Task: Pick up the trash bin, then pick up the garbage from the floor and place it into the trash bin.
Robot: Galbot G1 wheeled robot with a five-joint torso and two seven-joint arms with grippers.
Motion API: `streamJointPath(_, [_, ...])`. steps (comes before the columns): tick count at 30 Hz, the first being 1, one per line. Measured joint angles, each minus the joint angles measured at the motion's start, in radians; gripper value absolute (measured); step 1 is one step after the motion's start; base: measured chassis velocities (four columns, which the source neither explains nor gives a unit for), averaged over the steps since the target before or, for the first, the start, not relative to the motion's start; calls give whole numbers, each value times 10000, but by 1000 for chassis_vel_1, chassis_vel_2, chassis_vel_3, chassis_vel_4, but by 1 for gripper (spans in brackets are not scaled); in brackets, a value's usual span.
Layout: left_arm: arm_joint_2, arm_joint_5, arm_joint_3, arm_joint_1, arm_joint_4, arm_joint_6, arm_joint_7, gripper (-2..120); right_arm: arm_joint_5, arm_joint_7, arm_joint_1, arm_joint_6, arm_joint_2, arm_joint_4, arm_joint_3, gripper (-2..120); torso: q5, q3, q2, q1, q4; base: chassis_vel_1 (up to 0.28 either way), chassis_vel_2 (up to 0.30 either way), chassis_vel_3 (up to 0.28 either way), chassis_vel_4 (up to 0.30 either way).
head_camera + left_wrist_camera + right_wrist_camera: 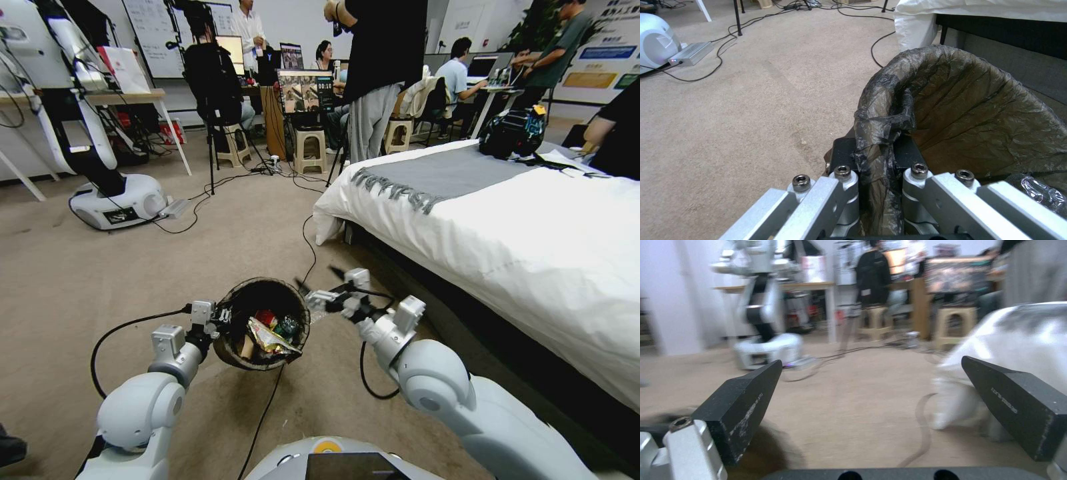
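My left gripper (215, 321) is clamping the rim of the bin (263, 323), with the dark liner (880, 133) pinched between its fingers (842, 156), one inside the rim and one outside. I am holding the bin in the air above the carpet (100, 280), in front of my body. My right gripper (871, 403) is standing wide apart and is grasping nothing; it is hanging just beside the bin's other rim, toward the bed (533, 227).

A black cable (308, 243) is lying on the carpet beyond the bin, going toward the corner of the bed. Another robot (107, 180) is standing well apart on my left side.

The bin is tilting a little toward me. Inside it the garbage (270, 333) is lying: a yellow-gold wrapper, something red, a greenish piece and brown cardboard.
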Motion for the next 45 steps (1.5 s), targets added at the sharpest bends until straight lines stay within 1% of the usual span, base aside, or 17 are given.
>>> streamJointPath(2, [-18,-24,-96,84,-57,-21,12,6,-1126,-47,-1084,435,362,-137,704,100,0,0,0,0,0,0,0,0,0])
streamJointPath(3, [-18,-24,-96,84,-57,-21,12,6,-1126,-47,-1084,435,362,-137,704,100,0,0,0,0,0,0,0,0,0])
streamJointPath(4, [-51,-29,-122,125,-79,-34,14,6,-1859,-101,-1644,701,642,-193,1078,100,-1,0,0,0,2,0,0,0,0])
streamJointPath(6, [-108,-18,-130,178,-90,-80,18,6,-2616,-184,-2358,1095,1096,-219,1487,100,-2,0,0,0,3,0,0,0,0])
streamJointPath(7, [-108,-18,-130,178,-90,-80,18,6,-2616,-184,-2358,1095,1096,-219,1487,100,-2,0,0,0,3,0,0,0,0])
streamJointPath(8, [-137,-8,-129,205,-91,-108,19,6,-2918,-203,-2726,1302,1355,-218,1649,100,-1,0,0,0,2,0,0,0,0])
streamJointPath(9, [-198,28,-110,277,-114,-145,20,6,-3318,-257,-3318,1598,1873,-220,1883,100,0,-1,0,0,-5,0,0,0,0])
streamJointPath(10, [-235,40,-100,314,-140,-154,22,6,-3535,-363,-3624,1830,2178,-228,2067,100,-3,-1,0,0,6,0,0,0,0])
streamJointPath(11, [-235,40,-100,314,-140,-154,22,6,-3535,-363,-3624,1830,2178,-228,2067,100,-3,-1,0,0,6,0,0,0,0])
streamJointPath(13, [-313,138,-110,439,-202,-199,29,6,-4095,-830,-4511,2663,2990,-418,2726,100,-4,0,0,0,-2,0,0,0,0])
streamJointPath(14, [-326,222,-131,483,-205,-243,42,6,-4246,-986,-4776,2949,3201,-522,2967,100,-3,-1,0,0,0,0,0,0,0])
streamJointPath(15, [-326,222,-131,483,-205,-243,42,6,-4246,-986,-4776,2949,3201,-522,2967,100,-3,-1,0,0,0,0,0,0,0])
streamJointPath(17, [-356,395,-202,622,-214,-367,73,6,-4358,-1062,-5516,3613,3518,-706,3304,100,-2,-1,0,0,2,0,0,0,0])
streamJointPath(19, [-373,409,-216,653,-226,-375,73,6,-4357,-1052,-5666,3700,3582,-706,3319,100,-3,-1,0,0,5,0,0,0,0])
streamJointPath(21, [-446,426,-239,744,-275,-385,70,6,-4370,-1049,-6207,3956,3861,-673,3357,100,-2,-1,1,0,3,0,0,0,0])
streamJointPath(25, [-481,495,-223,765,-292,-400,62,6,-4458,-1038,-6493,4086,4031,-610,3436,100,-2,0,1,0,2,0,0,0,0])
streamJointPath(45, [-459,667,-236,803,-270,-390,262,6,-4376,-955,-6462,3864,4191,-575,3557,100,-2,0,0,0,1,0,0,0,0])
